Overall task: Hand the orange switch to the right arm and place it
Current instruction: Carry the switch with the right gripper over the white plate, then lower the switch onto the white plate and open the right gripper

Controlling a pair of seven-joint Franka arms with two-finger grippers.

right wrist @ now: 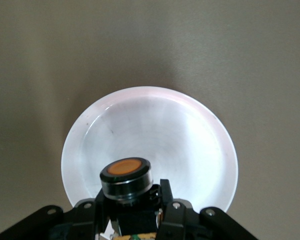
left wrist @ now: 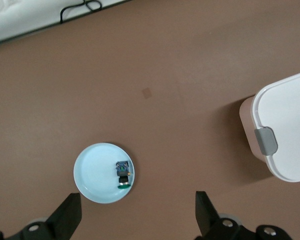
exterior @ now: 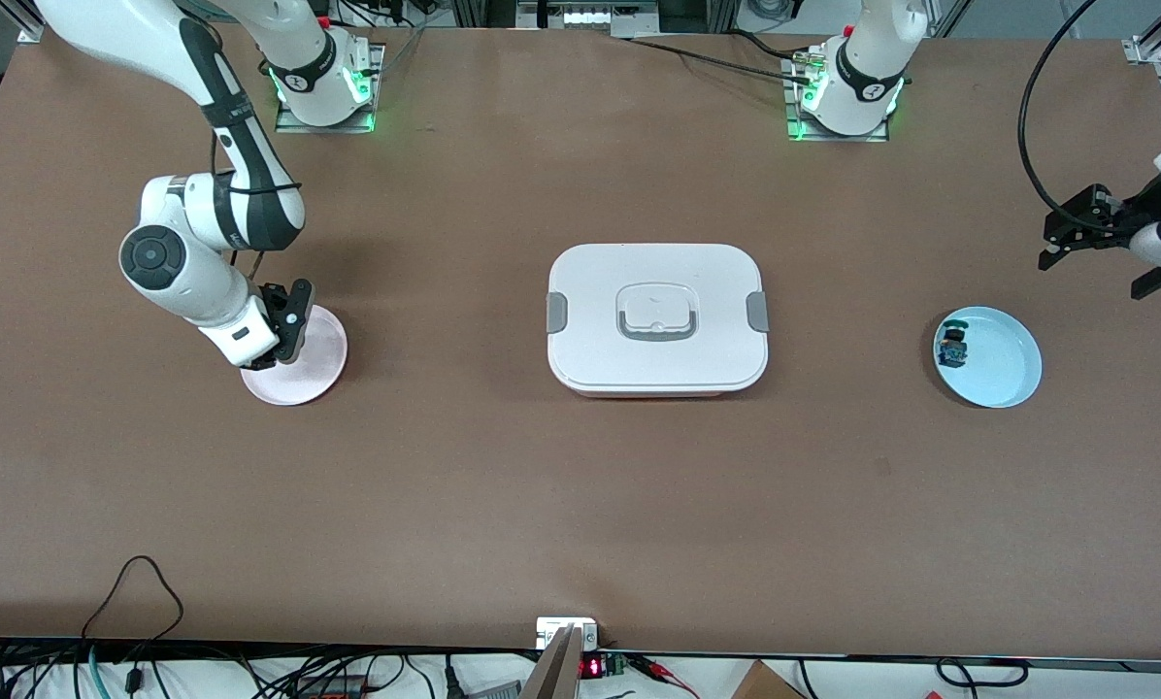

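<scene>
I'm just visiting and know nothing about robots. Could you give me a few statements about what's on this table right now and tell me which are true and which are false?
1. The right gripper holds the orange switch over the pink plate. True.
2. The blue plate has nothing on it. False: a blue-green switch lies on it.
3. The white box between the two plates has its lid on. True.
4. The left gripper is gripping the box's handle. False: it hangs open in the air at the left arm's end of the table, holding nothing.
</scene>
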